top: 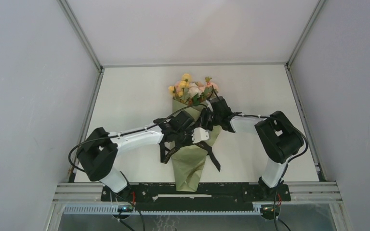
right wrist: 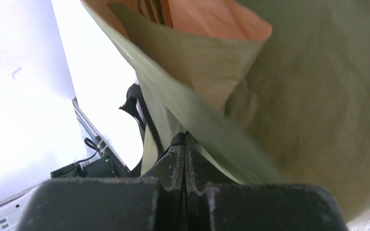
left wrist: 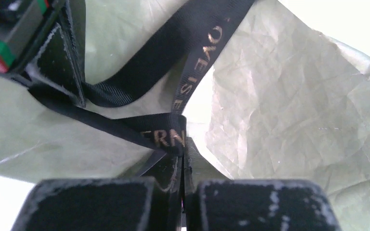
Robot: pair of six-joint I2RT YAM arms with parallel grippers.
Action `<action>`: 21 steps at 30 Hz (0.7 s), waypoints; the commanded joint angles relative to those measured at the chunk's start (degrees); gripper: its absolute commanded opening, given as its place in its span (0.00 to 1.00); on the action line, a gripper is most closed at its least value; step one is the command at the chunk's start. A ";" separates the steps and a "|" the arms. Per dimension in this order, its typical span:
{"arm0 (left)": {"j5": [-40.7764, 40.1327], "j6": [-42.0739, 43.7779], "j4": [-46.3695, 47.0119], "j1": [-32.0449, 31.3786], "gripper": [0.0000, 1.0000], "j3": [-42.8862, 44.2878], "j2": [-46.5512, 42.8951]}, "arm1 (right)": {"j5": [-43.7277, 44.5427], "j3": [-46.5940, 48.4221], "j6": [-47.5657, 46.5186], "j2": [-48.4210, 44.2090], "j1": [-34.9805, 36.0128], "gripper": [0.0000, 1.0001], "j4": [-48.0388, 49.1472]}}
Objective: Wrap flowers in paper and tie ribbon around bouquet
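Top external view showed the bouquet (top: 191, 166) lying on the tabletop (top: 135, 91), narrow end toward the arm bases and the flowers (top: 192, 89) spilling from the wide far end. Both arms met over the middle of the cone, probably because the tie belongs at the waist, where the wrap most needs binding.

Left wrist view gave the clearest account. The left gripper (left wrist: 184, 166) was fully closed, with the ribbon (left wrist: 159, 134), black with gold lettering, nipped between its fingertips where the band folded back on itself. From that pinch one strand ran up and away across the crinkled olive paper (left wrist: 294, 96), and another ran left toward a finger of the other arm. Holding the band at its crossing looked like a way to keep tension while a knot was formed.

Right wrist view showed the right gripper (right wrist: 185, 144) closed too, tips against a fold of the cone below its peach lining. Whether anything sat between them could not be told.
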 commanded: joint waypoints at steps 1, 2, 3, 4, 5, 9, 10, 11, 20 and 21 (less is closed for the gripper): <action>1.56 -1.15 -2.66 -0.13 0.00 4.78 -7.16 | -0.65 4.82 -3.24 2.70 -0.24 0.03 0.09; 1.85 -1.13 -3.29 -0.11 0.00 5.08 -7.83 | -1.12 4.88 -3.39 3.22 -0.10 0.04 0.33; 2.16 -1.00 -3.86 -0.11 0.00 5.46 -8.41 | -1.44 4.89 -3.52 3.69 0.08 0.04 0.45; 2.37 -0.80 -4.48 -0.11 0.01 5.78 -8.75 | -1.63 4.89 -3.69 4.07 0.29 0.04 0.46; 2.32 -0.67 -4.90 -0.11 0.01 6.02 -8.92 | -1.85 4.87 -3.95 4.42 0.50 0.05 0.51; 3.42 -0.78 -5.63 -0.14 0.00 7.00 -8.94 | -4.93 4.84 -5.66 5.60 1.61 0.12 1.39; 3.28 -1.06 -5.57 -0.04 0.00 7.43 -9.18 | -5.67 4.89 -6.52 5.60 1.97 0.13 0.86; 2.91 -1.51 -5.33 0.10 0.00 7.83 -9.39 | -6.60 4.88 -7.85 5.39 2.32 0.15 -0.09; -0.67 -3.51 -0.35 2.12 0.00 6.98 -8.74 | -12.03 1.31 -16.03 -0.33 3.40 0.35 -6.62; -0.94 -3.87 -0.14 2.15 0.00 6.92 -8.27 | -12.18 1.25 -16.49 -0.94 3.25 0.37 -8.19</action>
